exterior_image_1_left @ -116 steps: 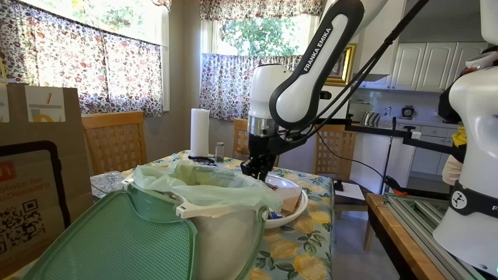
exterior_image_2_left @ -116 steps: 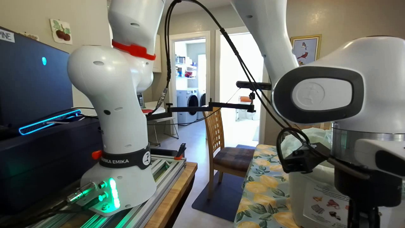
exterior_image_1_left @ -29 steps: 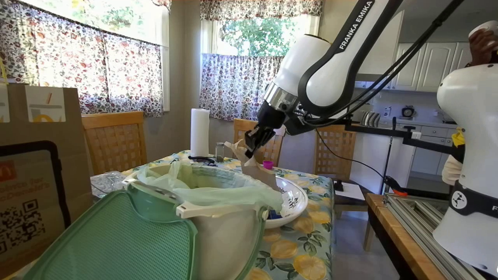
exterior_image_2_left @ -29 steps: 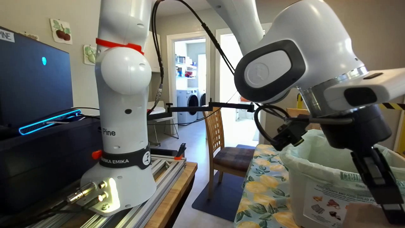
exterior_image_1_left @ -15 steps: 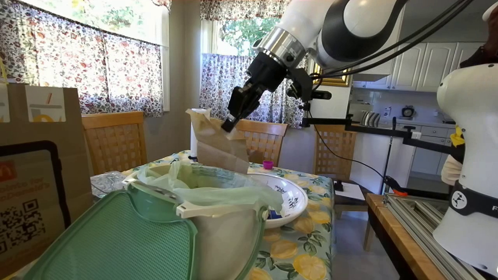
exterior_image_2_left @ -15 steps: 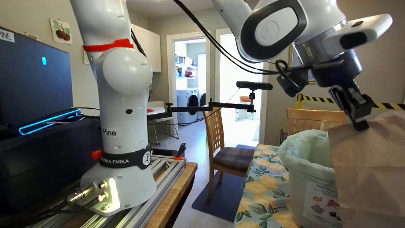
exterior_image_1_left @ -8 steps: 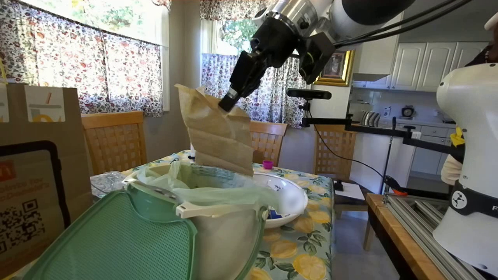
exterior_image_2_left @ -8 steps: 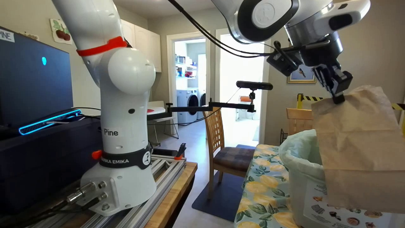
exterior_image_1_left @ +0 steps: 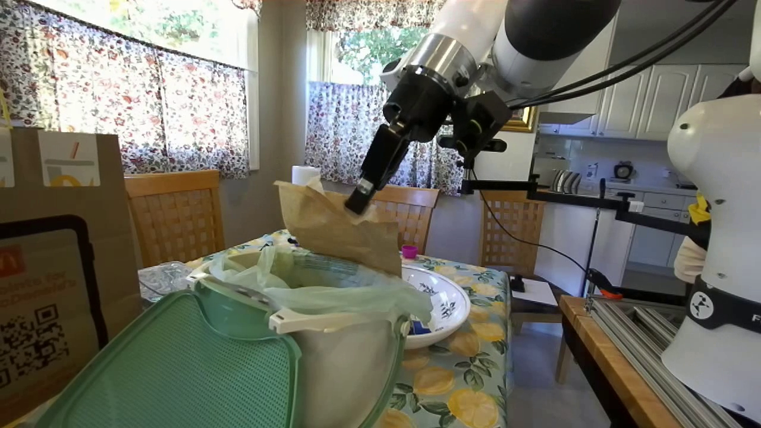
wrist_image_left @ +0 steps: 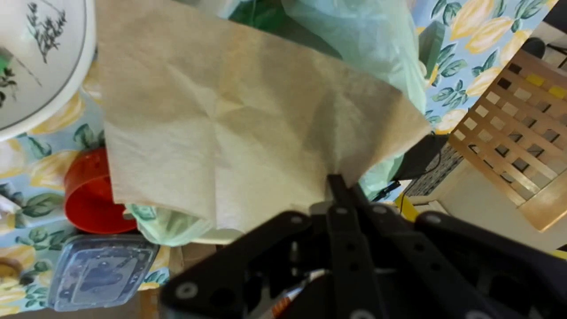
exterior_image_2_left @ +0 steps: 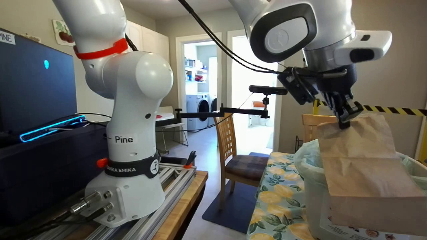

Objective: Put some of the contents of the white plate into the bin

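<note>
I have the end effector (exterior_image_2_left: pixel 343 126) angled downward, its jaws pressed together on the upper part of a piece of brown paper (exterior_image_2_left: pixel 362 173), the one thing in its grip; the brown paper is creased and hangs at a slant, its lower end folded across in an exterior view; from the wrist view it screens much of the bin (exterior_image_1_left: pixel 351 368), whose pale-green liner (exterior_image_1_left: pixel 357 297) shows past its edges; how much of it stands directly over the opening I cannot tell, nor whether its lower edge touches the liner.

The bin, off-white, stands on the table (exterior_image_1_left: pixel 469 410), which is covered by a lemon-print cloth; a green mesh panel (exterior_image_1_left: pixel 238 362) slopes out from its near side in an exterior view; just beside the bin, and partly hidden by it there, I see the white plate (exterior_image_1_left: pixel 455 324), dark plant sprigs on its inner surface and a blue scrap (exterior_image_1_left: pixel 420 327) inside; a magenta cup (exterior_image_1_left: pixel 409 252) stands behind it on the cloth; my wrist view also gives me a red cup (wrist_image_left: pixel 97 199), partly covered by the brown paper, and a clear plastic container (wrist_image_left: pixel 104 274) just beside that cup.

Farther out, in an exterior view, the top of a paper-towel roll (exterior_image_1_left: pixel 304 175) shows above the brown paper; a tall brown McDonald's package (exterior_image_1_left: pixel 59 220) fills the left edge; wooden chairs (exterior_image_1_left: pixel 172 220) stand around the table.
</note>
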### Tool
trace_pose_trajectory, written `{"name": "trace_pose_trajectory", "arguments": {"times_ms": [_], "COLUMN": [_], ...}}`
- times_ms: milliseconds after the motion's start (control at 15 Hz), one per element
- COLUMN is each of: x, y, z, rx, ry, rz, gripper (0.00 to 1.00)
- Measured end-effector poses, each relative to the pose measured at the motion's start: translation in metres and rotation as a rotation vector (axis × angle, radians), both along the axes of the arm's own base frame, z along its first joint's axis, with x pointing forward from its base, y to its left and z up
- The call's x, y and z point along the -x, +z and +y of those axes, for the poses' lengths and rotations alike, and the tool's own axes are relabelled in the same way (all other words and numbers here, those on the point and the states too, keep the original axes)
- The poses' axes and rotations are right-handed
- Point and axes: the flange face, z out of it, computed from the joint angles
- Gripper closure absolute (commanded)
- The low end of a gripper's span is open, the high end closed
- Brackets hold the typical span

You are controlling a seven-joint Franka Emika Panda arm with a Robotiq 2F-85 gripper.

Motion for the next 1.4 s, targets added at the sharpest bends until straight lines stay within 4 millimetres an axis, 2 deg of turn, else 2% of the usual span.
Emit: {"name": "trace_pose_trajectory", "arguments": {"times_ms": [333,467,600,800,1400], "x": [0.000,-0.002,-0.005,-0.013,-0.034], "y": [-0.041,-0.050,-0.050,-0.039,0.019], "z": [-0.017,-0.018,-0.017,-0.014,0.015], "rx": [-0.009,-0.012,-0.012,-0.003,0.101], "ry": [0.007,0.008,0.011,0.021,0.135], "rz": [0.079,0.094,0.093,0.066,-0.059], "gripper": [1.00,1.00,1.00,1.00,1.00]}}
